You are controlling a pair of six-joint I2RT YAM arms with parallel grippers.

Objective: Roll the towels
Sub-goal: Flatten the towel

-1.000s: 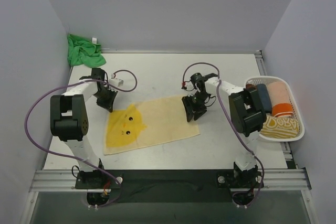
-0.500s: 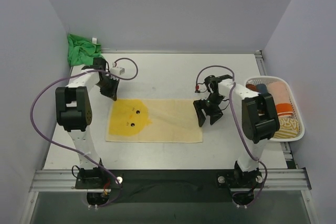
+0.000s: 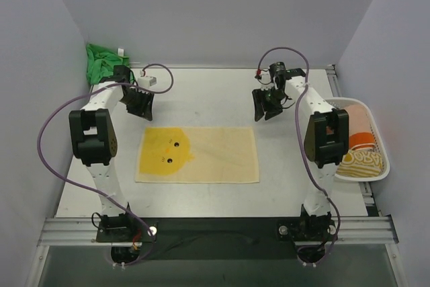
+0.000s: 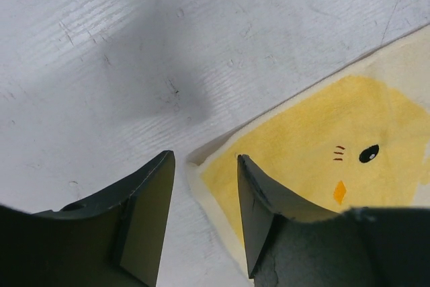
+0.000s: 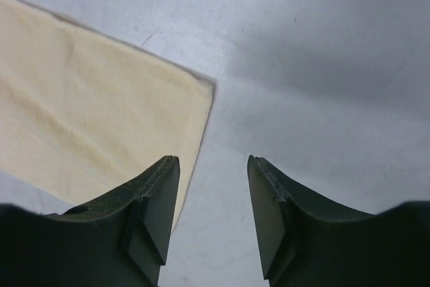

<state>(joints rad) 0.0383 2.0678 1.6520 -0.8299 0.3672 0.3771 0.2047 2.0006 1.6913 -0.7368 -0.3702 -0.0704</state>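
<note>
Pale yellow chick-print cloth towel lies flat, near-centre on grey bench. Left pincer by its far-left corner, right pincer just past far-right corner. Both part-open, holding nothing. Crumpled bright green towel sits far-left.

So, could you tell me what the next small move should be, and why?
The yellow towel lies flat and fully spread. The left tool and right tool hang open near its far corners, holding nothing. I would probably lower both onto the far edge and pinch it to start the roll.
</note>
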